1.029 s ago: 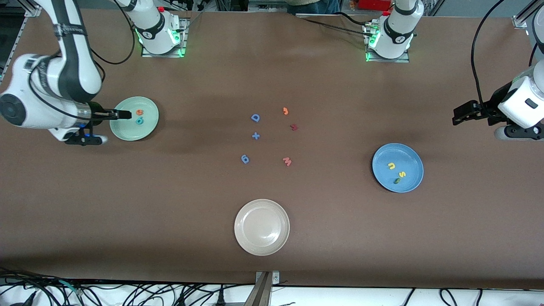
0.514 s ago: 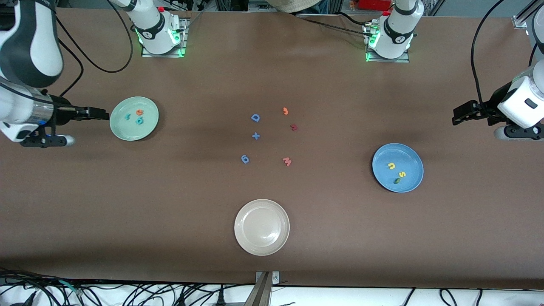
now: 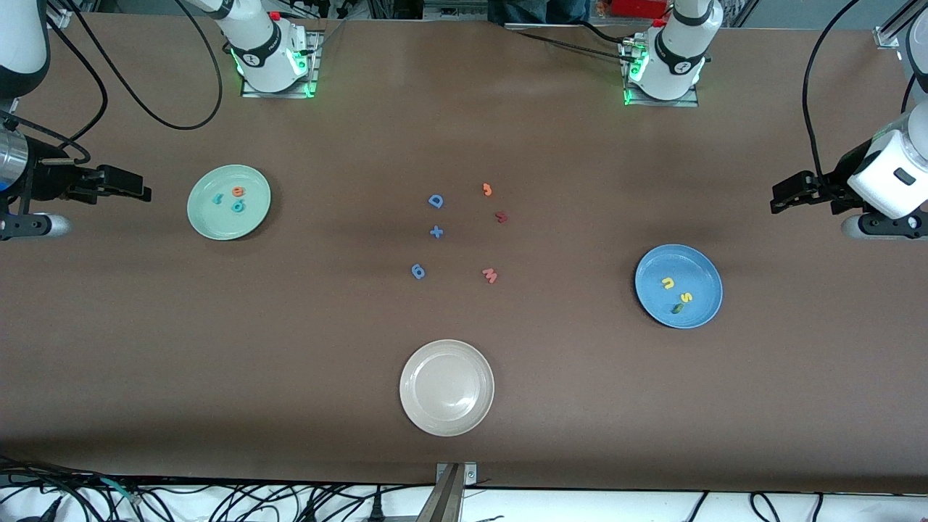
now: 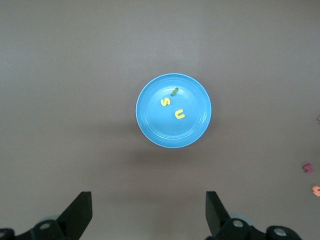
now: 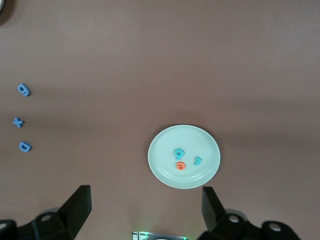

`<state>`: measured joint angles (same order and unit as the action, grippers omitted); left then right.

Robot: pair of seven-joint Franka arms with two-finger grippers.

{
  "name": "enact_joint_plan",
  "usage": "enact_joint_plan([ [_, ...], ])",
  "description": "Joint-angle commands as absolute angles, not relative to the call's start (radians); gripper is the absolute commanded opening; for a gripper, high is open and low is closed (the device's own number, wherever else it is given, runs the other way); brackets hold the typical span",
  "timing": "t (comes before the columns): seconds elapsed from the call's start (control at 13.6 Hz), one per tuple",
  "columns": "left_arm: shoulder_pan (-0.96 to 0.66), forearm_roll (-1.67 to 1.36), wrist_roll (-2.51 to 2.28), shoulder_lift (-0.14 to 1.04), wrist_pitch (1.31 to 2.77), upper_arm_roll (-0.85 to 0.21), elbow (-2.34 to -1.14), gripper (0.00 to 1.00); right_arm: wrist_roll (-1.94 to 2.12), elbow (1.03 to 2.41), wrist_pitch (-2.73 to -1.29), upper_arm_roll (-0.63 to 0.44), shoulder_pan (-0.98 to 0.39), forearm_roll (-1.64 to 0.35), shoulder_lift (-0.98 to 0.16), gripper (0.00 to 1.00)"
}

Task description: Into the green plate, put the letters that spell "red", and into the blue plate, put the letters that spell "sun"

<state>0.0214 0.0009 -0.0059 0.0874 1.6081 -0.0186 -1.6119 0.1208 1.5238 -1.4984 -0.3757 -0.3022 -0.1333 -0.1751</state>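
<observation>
While the left arm hung idle and the right arm drew back toward its table end, we saw the green plate holding the teal r, orange e and teal d, near the right gripper, toward the table end. That claw was spread and empty, fingers pointing nearly straight down over bare table. We saw the blue plate carrying the yellow u, yellow s and green n, the n tipped on edge. It sat near the left gripper, also spread wide, empty, pointing almost straight down.
</observation>
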Motion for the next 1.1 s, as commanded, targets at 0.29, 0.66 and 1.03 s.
enact_joint_plan([
  [0.29, 0.02, 0.008, 0.006, 0.098, 1.592, -0.02, -1.585, 1.0, 0.087, 1.514, -1.542, -0.038, -0.008, -0.012, -0.117, 1.0],
  [0.66, 0.02, 0.008, 0.006, 0.098, 1.592, -0.02, -1.585, 1.0, 0.084, 1.509, -1.54, -0.029, -0.008, -0.011, -0.117, 1.0],
  [1.03, 0.02, 0.008, 0.006, 0.098, 1.594, -0.02, -1.585, 1.0, 0.08, 1.509, -1.54, -0.031, -0.006, -0.018, -0.118, 1.0],
])
